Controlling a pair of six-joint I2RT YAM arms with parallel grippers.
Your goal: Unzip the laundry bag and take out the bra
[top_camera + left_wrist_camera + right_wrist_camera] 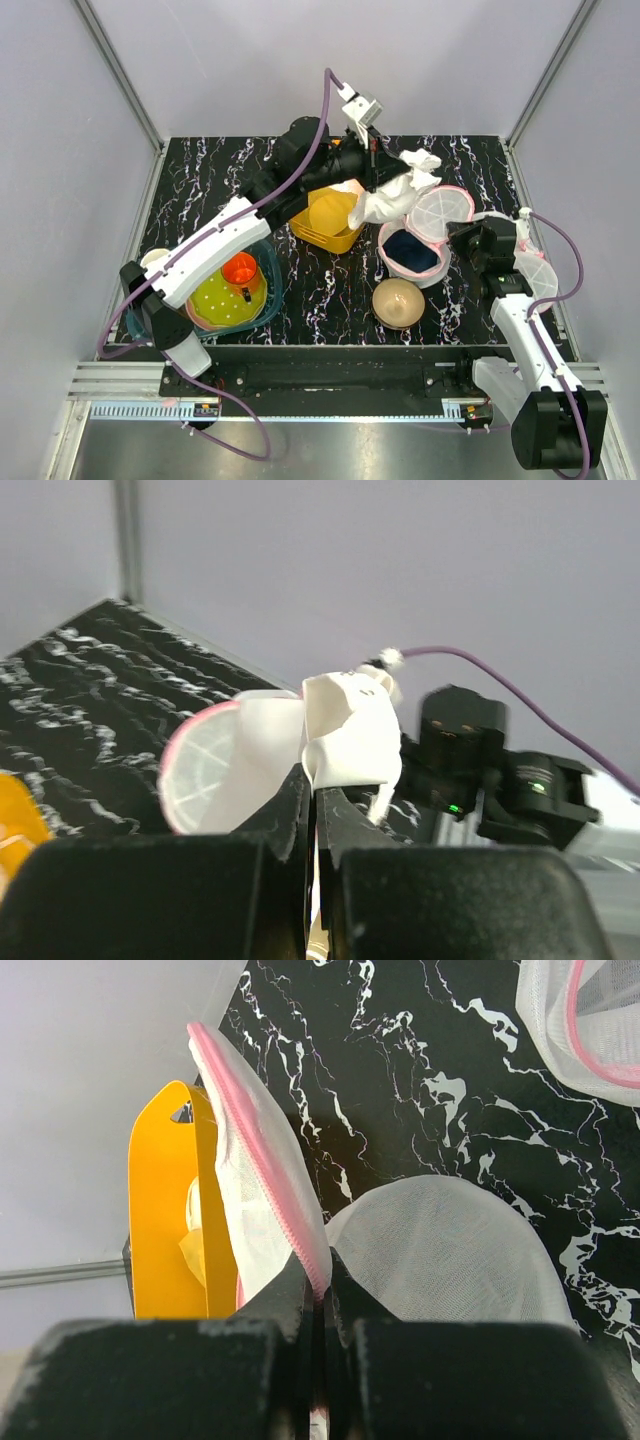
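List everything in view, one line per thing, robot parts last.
laundry bag: one, white mesh with pink trim, centre-right, lid open
bra: one, navy, inside the bag
white cloth: one, white, held behind the bag
yellow basket: one, yellow, centre
tan bowl: one, tan, in front of the bag
teal tub: one, teal, left
yellow-green dish: one, in the tub
orange cup: one, in the tub
mesh disc: one, white with pink rim, right edge
table: one, black marbled
left gripper: shut on the cloth
right gripper: shut on the bag's pink rim
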